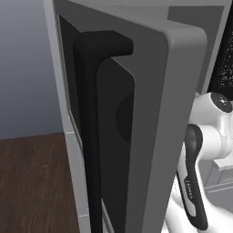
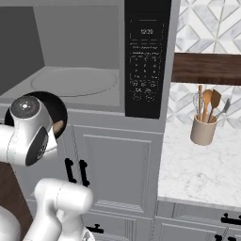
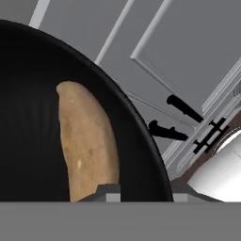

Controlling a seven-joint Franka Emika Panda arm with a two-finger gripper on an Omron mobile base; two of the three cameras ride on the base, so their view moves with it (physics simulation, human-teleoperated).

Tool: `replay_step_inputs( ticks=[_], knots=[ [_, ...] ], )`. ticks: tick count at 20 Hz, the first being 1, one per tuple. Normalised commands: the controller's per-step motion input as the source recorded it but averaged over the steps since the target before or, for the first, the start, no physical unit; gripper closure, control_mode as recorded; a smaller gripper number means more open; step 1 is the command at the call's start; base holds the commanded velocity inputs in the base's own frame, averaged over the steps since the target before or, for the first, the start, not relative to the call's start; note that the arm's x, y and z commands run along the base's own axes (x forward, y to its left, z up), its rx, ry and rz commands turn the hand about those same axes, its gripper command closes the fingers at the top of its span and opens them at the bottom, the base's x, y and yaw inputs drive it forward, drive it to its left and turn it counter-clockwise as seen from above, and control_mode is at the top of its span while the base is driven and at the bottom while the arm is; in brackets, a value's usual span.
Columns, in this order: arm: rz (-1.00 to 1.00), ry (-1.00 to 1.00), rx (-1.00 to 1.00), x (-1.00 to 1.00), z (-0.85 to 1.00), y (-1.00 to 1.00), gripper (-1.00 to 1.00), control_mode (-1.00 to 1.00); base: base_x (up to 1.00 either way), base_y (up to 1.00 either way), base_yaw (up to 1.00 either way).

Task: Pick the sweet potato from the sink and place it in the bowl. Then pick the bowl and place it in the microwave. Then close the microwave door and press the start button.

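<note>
The microwave door (image 1: 136,118) stands swung wide at the far left, its long black bar handle (image 1: 93,136) running vertically down the face. Next to the right, the microwave (image 2: 75,56) cavity is open and dark grey, with the round turntable (image 2: 73,81) bare on its floor.

The bowl (image 2: 55,110) hangs in front of the cavity's lower left edge, just below the level of the floor and partly hidden behind the arm's wrist. So the move ahead, as I judge it, turns on this: the opening lies up and to the right of the bowl, and the bowl must rise over the sill before going in.

In the hand view the sweet potato (image 3: 87,141) lies inside the bowl, its long axis running from the jaws away toward the far rim, thicker end nearest the jaws. The jaws (image 3: 141,192) sit astride the bowl's near rim, one tip inside and one outside; they appear to be pinching that rim, though the tips barely show.

On the black control panel (image 2: 147,61) a small display reads 12:20, I think; the keypad print is too fine to read. Farther right, a utensil crock (image 2: 203,129) stands on the marble countertop (image 2: 202,164).
</note>
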Motion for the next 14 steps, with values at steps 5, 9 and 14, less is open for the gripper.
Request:
replay_step_inputs(
  ticks=[5, 9, 14],
  knots=[
    [-0.03, -0.06, 0.00, -0.58, 0.75, -0.14, 1.00, -1.00, 0.00, 0.00, 0.00],
    [-0.22, 0.08, 0.00, 0.27, 0.81, -0.30, 1.00, -1.00, 0.00, 0.00, 0.00],
    [-0.13, 0.04, 0.00, 0.79, 0.23, -0.10, 1.00, -1.00, 0.00, 0.00, 0.00]
  ],
)
